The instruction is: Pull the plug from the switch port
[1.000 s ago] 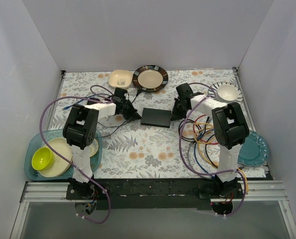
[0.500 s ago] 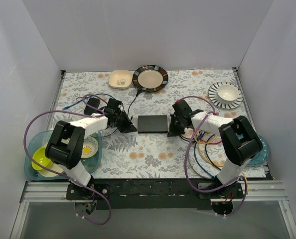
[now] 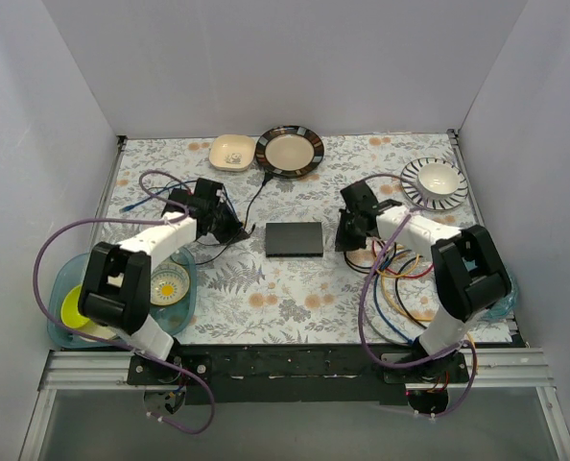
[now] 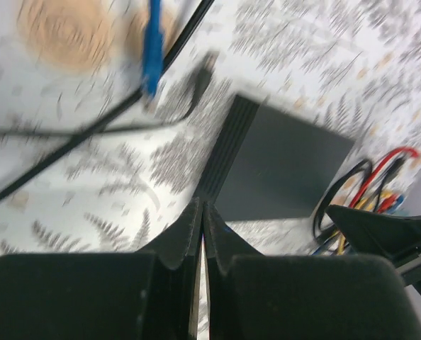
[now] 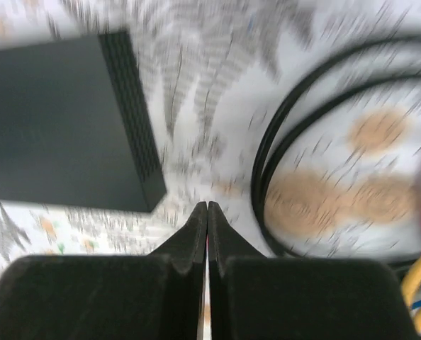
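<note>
The switch (image 3: 295,238) lies flat near the middle of the bench (image 3: 295,307), its long sides running roughly parallel to the near edge and its plain dark top bare. The left fingers (image 3: 235,230) hang just off its left short side, apart from it, and the left wrist view shows them clenched tight together with nothing between them (image 4: 196,228). The right fingers (image 3: 347,239) sit just off the right short side, likewise pressed shut on nothing (image 5: 202,221), low over the patterned cloth beside the switch's ribbed end (image 5: 54,120). In the left wrist view a blue cable (image 4: 152,42) and a black cable end (image 4: 205,67) lie loose on the bench to the left of the switch (image 4: 281,166); the blur hides whether either touches it. Black cable loops (image 5: 295,120) curve just right of the right fingers, part of a tangle of coloured cables (image 3: 400,274) toward the near right corner. A cream dish (image 3: 232,151) and a dark-rimmed plate (image 3: 289,151) stand at the far edge, a striped plate (image 3: 435,181) toward the far right corner, and a teal tray (image 3: 64,274) holding a yellow-green bowl (image 3: 79,305) at the near left corner.
</note>
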`<action>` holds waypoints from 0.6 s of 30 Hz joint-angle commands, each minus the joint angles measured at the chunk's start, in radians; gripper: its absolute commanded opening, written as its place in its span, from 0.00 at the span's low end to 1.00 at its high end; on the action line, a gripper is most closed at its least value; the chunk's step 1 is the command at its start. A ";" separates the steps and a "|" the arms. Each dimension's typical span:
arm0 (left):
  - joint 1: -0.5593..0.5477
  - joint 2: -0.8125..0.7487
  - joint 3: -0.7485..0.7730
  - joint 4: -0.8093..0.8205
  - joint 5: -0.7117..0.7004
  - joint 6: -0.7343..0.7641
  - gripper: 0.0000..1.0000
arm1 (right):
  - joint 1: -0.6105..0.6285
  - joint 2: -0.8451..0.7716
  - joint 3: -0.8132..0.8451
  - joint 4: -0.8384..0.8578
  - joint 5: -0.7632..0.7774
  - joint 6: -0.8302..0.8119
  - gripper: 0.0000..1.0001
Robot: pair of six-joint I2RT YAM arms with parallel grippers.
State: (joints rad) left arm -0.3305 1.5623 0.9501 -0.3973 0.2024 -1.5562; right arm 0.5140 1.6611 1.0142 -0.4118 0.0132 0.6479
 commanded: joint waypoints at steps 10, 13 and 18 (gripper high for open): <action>0.022 0.281 0.162 0.132 0.126 -0.001 0.00 | -0.069 0.275 0.239 0.020 -0.058 -0.074 0.01; 0.016 0.292 0.144 0.143 0.163 -0.011 0.00 | -0.065 0.278 0.230 0.039 -0.088 -0.074 0.01; 0.005 0.245 0.052 0.179 0.192 -0.030 0.00 | -0.042 0.263 0.163 0.070 -0.116 -0.054 0.01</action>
State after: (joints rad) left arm -0.3172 1.8698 1.0634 -0.2516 0.3443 -1.5673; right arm 0.4469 1.9141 1.2362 -0.3553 -0.0658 0.5919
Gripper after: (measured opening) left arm 0.009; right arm 0.020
